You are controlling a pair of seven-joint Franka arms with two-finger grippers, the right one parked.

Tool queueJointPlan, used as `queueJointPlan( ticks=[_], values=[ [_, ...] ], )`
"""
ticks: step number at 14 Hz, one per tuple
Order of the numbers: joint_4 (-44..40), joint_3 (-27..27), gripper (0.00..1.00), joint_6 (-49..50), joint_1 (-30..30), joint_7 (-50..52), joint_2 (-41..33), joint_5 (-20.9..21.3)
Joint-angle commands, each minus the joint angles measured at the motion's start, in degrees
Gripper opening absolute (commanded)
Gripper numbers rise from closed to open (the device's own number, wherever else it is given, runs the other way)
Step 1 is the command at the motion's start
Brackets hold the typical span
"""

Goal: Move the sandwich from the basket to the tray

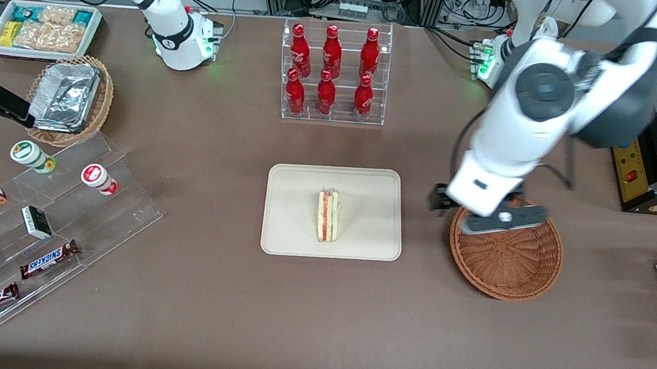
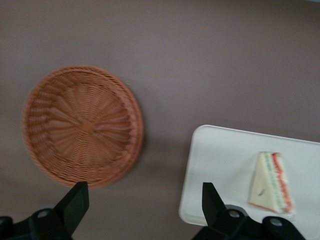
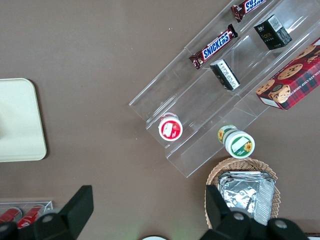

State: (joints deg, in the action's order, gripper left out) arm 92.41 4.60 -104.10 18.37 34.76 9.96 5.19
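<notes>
A big brown table fills the room, with snacks and drinks set out all around its edges. In the middle lies the tray (image 1: 334, 212), flat and cream colored. The sandwich (image 1: 327, 215) rests on it, near the middle, standing on its long edge so the pink and green filling shows. I think it sits there because that is where the job wants it to go.

The basket (image 1: 506, 257) is beside the tray, toward the working arm's end of the table. It has nothing in it. You can see its woven bottom all the way across. So I would say the job looks about done.

The left arm reaches over from its base and bends down over the basket. Its gripper (image 1: 488, 218) hangs above the basket's rim, on the side farther from the front camera. It points down at the table. The wrist camera looks past its fingers (image 2: 75, 201) at the basket and the tray's corner. The jaws are spread wide, and nothing is between them. They touch neither the basket nor the sandwich.

I think the arm has little left to do but lift away.
</notes>
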Motion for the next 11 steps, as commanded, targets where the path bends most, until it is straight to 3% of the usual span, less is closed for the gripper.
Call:
queueJointPlan(
  ticks=[1,9,11],
  values=[
    [6.38,0.76,1.0,1.08,-6.48,-9.93,-7.92,-2.89],
    [2.52,-1.35,1.0,7.15,-13.52,-22.95,-10.04,-3.52],
    [1.38,-1.43,1.0,8.73,-15.11,-27.09,-9.87,-5.7]
  ],
)
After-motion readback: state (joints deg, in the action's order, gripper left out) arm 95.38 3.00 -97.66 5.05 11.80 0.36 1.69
